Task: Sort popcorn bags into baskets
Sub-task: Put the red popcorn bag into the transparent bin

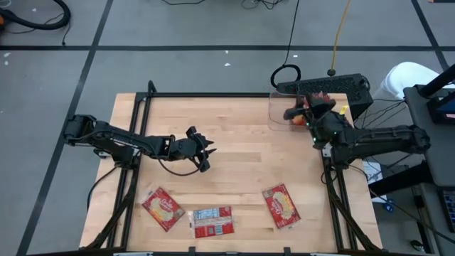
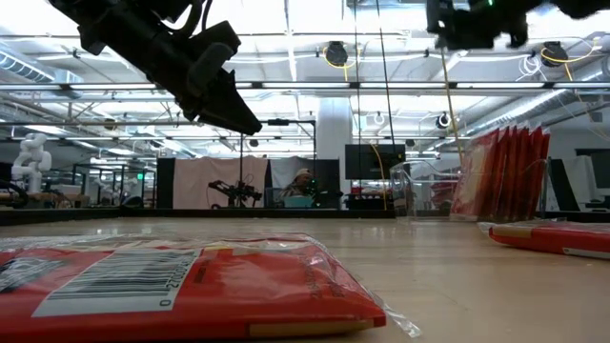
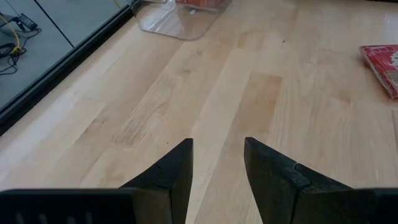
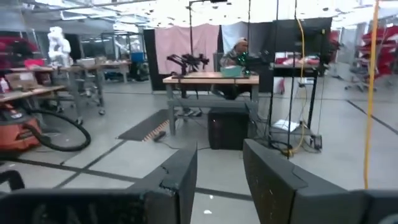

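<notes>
Popcorn bags [image 1: 212, 222] lie flat on your worktop [image 1: 242, 149] below the left gripper [image 3: 217, 158], jaws narrowly apart and empty; right gripper [image 4: 219, 171], likewise empty, hovers above the basket [image 1: 279, 114].

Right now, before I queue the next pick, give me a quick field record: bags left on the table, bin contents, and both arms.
loose popcorn bags: three near the front edge, lying flat
clear bin: far right corner, red packets standing inside
left gripper: above mid-table, fingers open, empty
right gripper: above the bin, fingers open, empty, pointing out into the room
</notes>
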{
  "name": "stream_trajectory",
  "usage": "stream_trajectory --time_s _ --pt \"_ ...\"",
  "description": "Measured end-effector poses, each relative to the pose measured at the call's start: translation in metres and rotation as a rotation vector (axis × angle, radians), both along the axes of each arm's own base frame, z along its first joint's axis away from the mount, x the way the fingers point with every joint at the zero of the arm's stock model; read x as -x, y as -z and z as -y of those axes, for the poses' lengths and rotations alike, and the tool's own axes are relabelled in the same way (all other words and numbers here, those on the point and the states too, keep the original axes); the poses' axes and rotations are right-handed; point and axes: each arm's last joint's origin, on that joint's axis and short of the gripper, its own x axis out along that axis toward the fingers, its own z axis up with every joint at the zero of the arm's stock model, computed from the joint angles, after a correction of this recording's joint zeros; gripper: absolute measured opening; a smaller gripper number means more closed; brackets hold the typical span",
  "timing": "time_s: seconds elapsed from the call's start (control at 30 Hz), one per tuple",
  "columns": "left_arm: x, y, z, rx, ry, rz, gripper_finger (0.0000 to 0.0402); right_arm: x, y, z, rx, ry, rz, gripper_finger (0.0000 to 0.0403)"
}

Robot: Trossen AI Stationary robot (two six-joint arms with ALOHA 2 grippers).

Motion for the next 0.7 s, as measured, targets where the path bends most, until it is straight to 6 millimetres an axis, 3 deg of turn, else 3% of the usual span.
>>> stream_trajectory --time_s 0.2,0.4,0.53,0.7 --pt "0.000 0.000 -0.002 0.000 -0.008 -0.001 0.0147 -0.039 -0.019 -0.024 -0.001 -0.110 -0.104 0.0123" --pt "0.002 0.004 0.002 0.022 0.010 -0.040 0.0147 -0.063 -0.020 -0.073 -0.051 -0.402 -0.098 0.0123" --pt "0.006 0.009 0.009 0.065 0.037 -0.094 0.0147 -0.070 -0.010 -0.107 -0.163 -0.670 0.001 0.0123" --pt "0.010 0.014 0.023 0.228 0.124 -0.127 0.0147 -0.085 0.022 -0.140 -0.281 -0.777 0.005 0.0123"
